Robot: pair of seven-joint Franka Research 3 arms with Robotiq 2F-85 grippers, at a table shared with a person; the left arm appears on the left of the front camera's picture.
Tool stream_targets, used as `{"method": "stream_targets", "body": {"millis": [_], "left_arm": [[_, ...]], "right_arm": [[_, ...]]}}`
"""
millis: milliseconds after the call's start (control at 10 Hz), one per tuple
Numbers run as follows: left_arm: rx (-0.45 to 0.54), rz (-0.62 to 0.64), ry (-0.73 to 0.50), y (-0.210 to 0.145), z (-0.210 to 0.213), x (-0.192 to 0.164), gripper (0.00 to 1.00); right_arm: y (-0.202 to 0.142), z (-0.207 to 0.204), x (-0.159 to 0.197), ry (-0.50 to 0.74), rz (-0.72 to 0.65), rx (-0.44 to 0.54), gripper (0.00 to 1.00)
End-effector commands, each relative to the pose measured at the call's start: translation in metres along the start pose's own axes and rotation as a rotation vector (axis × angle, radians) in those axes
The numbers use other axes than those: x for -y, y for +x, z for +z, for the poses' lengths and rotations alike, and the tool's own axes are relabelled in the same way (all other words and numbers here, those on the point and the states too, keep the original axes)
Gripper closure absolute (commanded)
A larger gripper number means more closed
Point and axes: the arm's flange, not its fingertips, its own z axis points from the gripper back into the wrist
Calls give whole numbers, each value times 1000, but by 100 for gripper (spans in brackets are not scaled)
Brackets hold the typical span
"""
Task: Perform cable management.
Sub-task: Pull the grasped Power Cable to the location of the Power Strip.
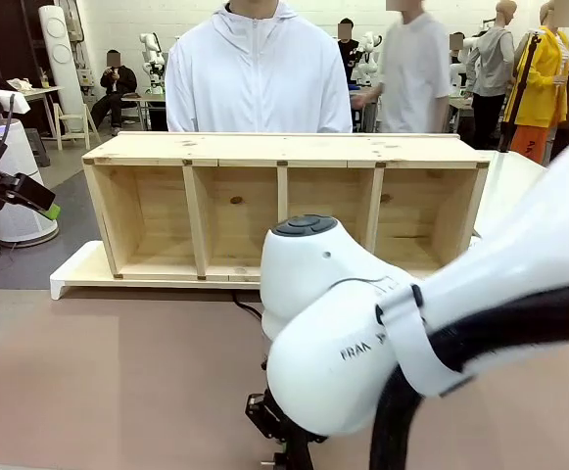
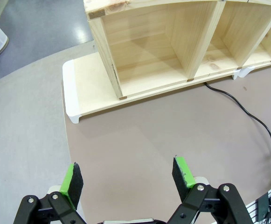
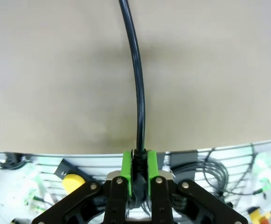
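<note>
The cable [image 3: 138, 84] is a thin black cord running straight away from my right gripper [image 3: 139, 169] across the brown table top. That gripper is shut on the cable's near end, its green pads pinching it at the table's near edge. In the front view the right gripper [image 1: 282, 431] hangs low under the big white arm, and a short piece of the cable [image 1: 248, 308] shows beside it. In the left wrist view the cable [image 2: 247, 114] trails from the shelf's foot toward the right edge. My left gripper [image 2: 127, 176] is open and holds nothing, high over the table's left part [image 1: 39, 201].
A wooden shelf [image 1: 284, 149] with several open compartments lies on a white board [image 1: 76, 270] across the far half of the table. A person in a white jacket [image 1: 257, 78] stands behind it. Under the near table edge hangs a wire tray [image 3: 219, 172] with grey cables.
</note>
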Motion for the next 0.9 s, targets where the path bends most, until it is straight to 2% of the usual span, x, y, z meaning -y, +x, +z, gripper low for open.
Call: {"method": "stream_targets", "body": {"millis": [0, 100, 200, 800], "left_arm": [[7, 1, 1, 1, -1, 0, 0], [7, 1, 1, 1, -1, 0, 0], [7, 1, 1, 1, -1, 0, 0], [7, 1, 1, 1, -1, 0, 0]], "right_arm": [[-22, -1, 16, 30, -88, 33, 84], [-26, -1, 19, 41, -93, 45, 84], [-10, -1, 8, 4, -32, 10, 84], [-10, -1, 8, 4, -32, 10, 84]]}}
